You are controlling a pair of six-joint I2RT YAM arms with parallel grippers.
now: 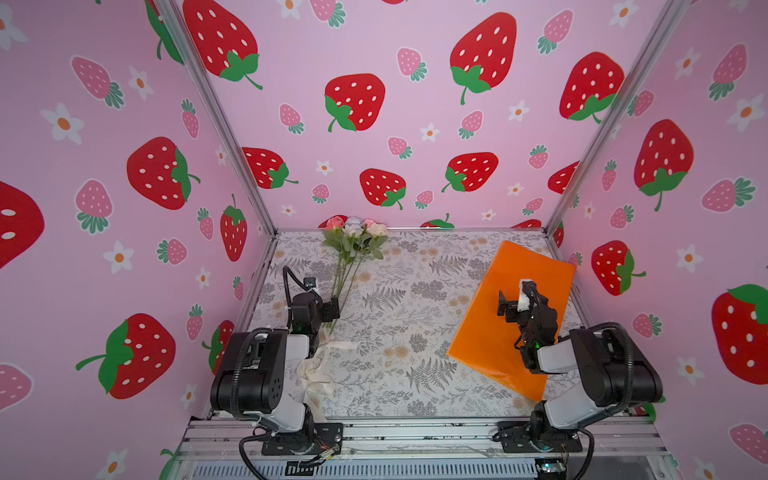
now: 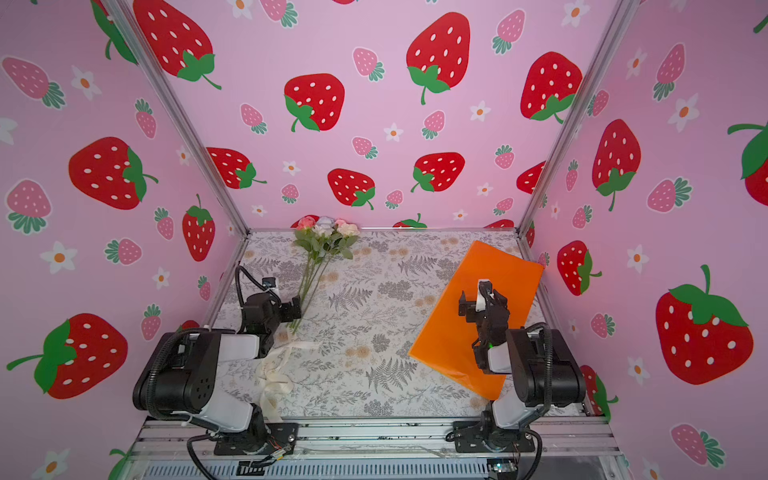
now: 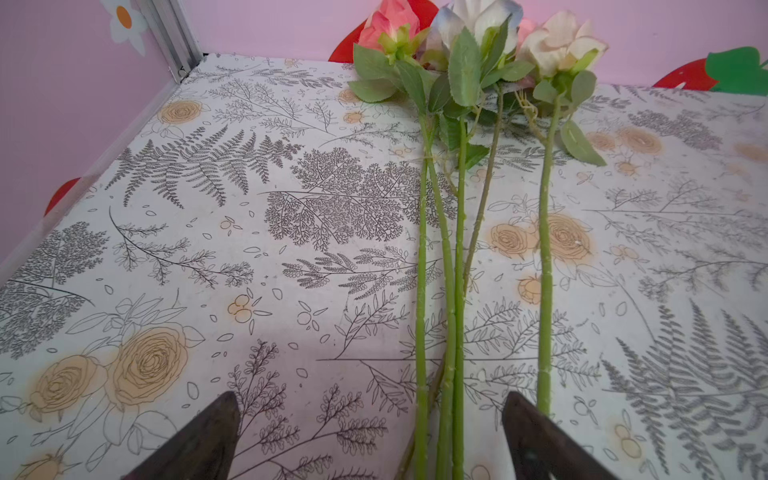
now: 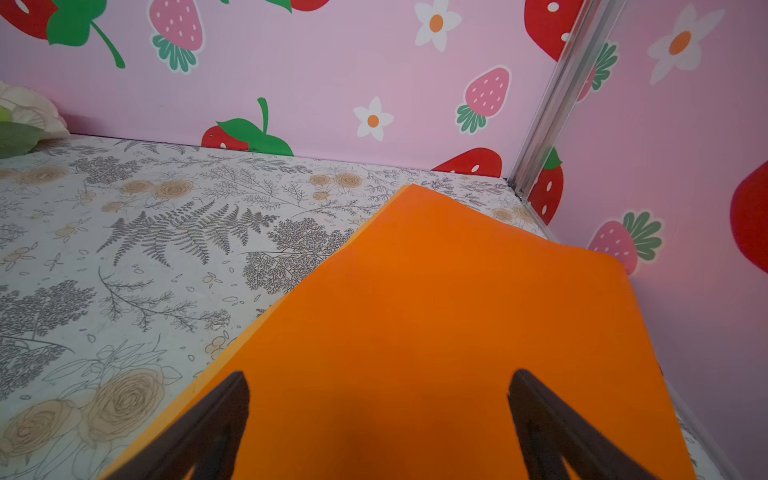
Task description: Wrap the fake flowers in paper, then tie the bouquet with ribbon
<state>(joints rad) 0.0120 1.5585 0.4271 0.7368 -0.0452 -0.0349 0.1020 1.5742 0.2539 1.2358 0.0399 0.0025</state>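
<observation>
The bouquet of fake flowers [image 1: 354, 243] [image 2: 325, 243] lies flat on the floral table, its pink, white and peach heads against the back wall and its thin green stems pointing toward the front. My left gripper [image 1: 326, 309] [image 2: 293, 309] [image 3: 372, 401] stands open over the stem ends. In the left wrist view the stems [image 3: 440, 291] run between its fingers, and one stem passes by a fingertip [image 3: 519, 411]. My right gripper [image 1: 509, 305] [image 2: 469, 305] [image 4: 380, 376] hovers open above the orange paper, holding nothing.
An orange wrapping paper sheet [image 1: 478, 336] [image 2: 440, 340] [image 4: 457, 291] lies at the right, its far corner curling up near the side wall. A cream ribbon [image 1: 316, 374] [image 2: 274, 374] lies tangled at the front left beside the left arm. Pink strawberry walls enclose the table [image 1: 399, 299].
</observation>
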